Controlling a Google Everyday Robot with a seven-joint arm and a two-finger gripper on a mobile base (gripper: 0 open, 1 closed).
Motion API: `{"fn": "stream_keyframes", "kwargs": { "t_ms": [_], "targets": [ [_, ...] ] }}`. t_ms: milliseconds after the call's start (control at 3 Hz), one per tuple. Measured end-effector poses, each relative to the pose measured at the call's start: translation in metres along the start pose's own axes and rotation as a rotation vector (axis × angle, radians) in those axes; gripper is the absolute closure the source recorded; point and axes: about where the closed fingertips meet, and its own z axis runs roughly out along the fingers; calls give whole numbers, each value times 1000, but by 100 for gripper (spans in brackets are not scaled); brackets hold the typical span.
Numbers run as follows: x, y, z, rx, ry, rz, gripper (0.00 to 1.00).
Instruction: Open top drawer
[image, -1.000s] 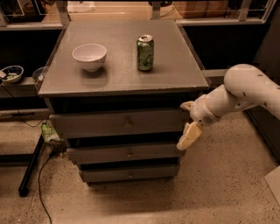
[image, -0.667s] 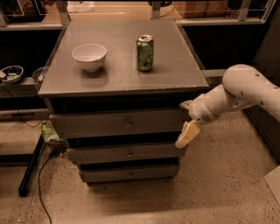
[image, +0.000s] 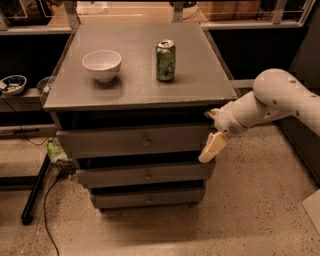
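I have the gripper (image: 210, 149) hanging at the right-hand end of the top drawer (image: 115, 142), just off the front corner of the grey cabinet (image: 65, 95) and angled down and to the left. It is spread wide open, and it holds nothing that I can see. The top drawer is directly under the cabinet top, with a dark gap above its front panel. As far as I can judge it is pushed in, so the opening is not yet done. Its small round knob (image: 146, 142) sits at the centre of the panel, well to the left of the tool, so I reckon the arm (image: 280, 97) is out at the side because it reaches in from the right and has to cross the front to get there. The two lower drawers (image: 145, 176) are stepped back beneath it and play no part. On top stand a white bowl (image: 102, 64) and a green drinks can (image: 165, 60), apart from each other and set back from the front edge. A smooth pull should leave them undisturbed.
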Motion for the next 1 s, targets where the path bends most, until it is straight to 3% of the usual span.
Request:
{"fn": "stream_keyframes", "kwargs": {
  "t_ms": [333, 1000],
  "targets": [
    [-9, -8, -6, 32, 12, -26, 0],
    [-6, -17, 11, 27, 32, -10, 0]
  ]
}}
